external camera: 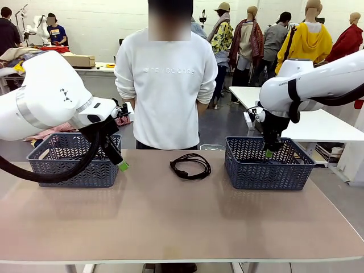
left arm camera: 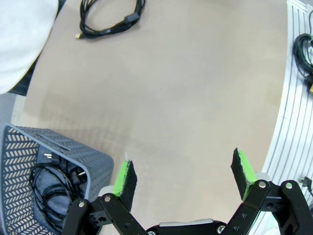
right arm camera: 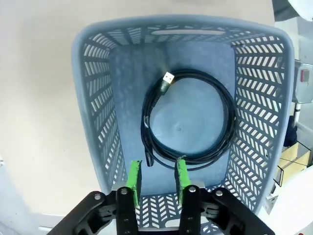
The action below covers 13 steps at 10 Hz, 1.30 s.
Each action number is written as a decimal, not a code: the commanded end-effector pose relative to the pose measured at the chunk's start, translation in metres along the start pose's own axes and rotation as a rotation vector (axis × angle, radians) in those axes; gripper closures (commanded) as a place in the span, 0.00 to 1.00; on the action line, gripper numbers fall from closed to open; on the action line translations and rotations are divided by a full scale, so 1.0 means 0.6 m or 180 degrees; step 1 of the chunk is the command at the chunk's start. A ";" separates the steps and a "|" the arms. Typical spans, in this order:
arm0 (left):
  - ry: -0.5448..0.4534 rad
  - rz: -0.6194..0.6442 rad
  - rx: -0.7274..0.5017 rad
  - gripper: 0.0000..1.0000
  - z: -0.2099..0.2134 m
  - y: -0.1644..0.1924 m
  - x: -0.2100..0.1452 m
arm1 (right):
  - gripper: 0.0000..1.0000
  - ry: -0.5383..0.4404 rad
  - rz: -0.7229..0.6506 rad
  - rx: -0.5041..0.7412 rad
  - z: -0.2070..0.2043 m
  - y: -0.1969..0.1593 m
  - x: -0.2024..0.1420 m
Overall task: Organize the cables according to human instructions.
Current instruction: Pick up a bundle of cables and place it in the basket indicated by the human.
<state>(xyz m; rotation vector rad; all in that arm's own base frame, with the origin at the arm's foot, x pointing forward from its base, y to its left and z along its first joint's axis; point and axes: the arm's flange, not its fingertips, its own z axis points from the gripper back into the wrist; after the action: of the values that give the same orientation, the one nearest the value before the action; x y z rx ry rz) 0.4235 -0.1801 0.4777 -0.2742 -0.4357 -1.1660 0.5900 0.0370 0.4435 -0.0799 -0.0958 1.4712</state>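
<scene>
The left gripper [left arm camera: 183, 174] hangs wide open and empty over the desk [external camera: 170, 222], just beside the left basket [left arm camera: 73, 149], which stands at the desk's far left edge. A bundled cable [left arm camera: 51, 183] lies inside that basket. The right gripper [right arm camera: 157, 180] is narrowed with nothing between its pads. It hovers at the rim of the right basket [right arm camera: 98, 112] at the far right edge, and a coiled cable [right arm camera: 145, 125] lies flat on the basket floor below it.

One loose cable [external camera: 177, 168] lies between the baskets, at the middle of the far edge, right in front of the person [external camera: 165, 85]. The person's hands seem to be tucked out of sight, so no pointing can be made out.

The step in hand looks like the gap between placements, with one coil left to sort. Next, the open left gripper would likely travel to the loose cable, close on its bunched strands, and wait for the person to name a basket.
</scene>
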 end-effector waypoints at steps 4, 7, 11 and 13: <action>-0.0009 0.0012 0.0011 0.00 0.005 0.003 -0.001 | 0.23 0.0002 0.0069 0.0016 0.021 0.015 -0.002; -0.0009 0.0012 0.0011 0.00 0.005 0.003 -0.001 | 0.00 0.0040 0.0099 0.0046 0.025 0.011 0.005; -0.0009 0.0012 0.0011 0.00 0.005 0.003 -0.001 | 0.00 0.0014 0.0033 0.0024 0.019 0.009 0.007; -0.0009 0.0012 0.0011 0.00 0.005 0.003 -0.001 | 0.00 0.0014 0.0033 0.0024 0.019 0.009 0.007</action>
<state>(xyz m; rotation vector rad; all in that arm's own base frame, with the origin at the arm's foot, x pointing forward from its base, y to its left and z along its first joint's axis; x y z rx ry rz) 0.4235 -0.1801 0.4777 -0.2742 -0.4357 -1.1660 0.5839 0.0416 0.4541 -0.0771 -0.0866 1.4810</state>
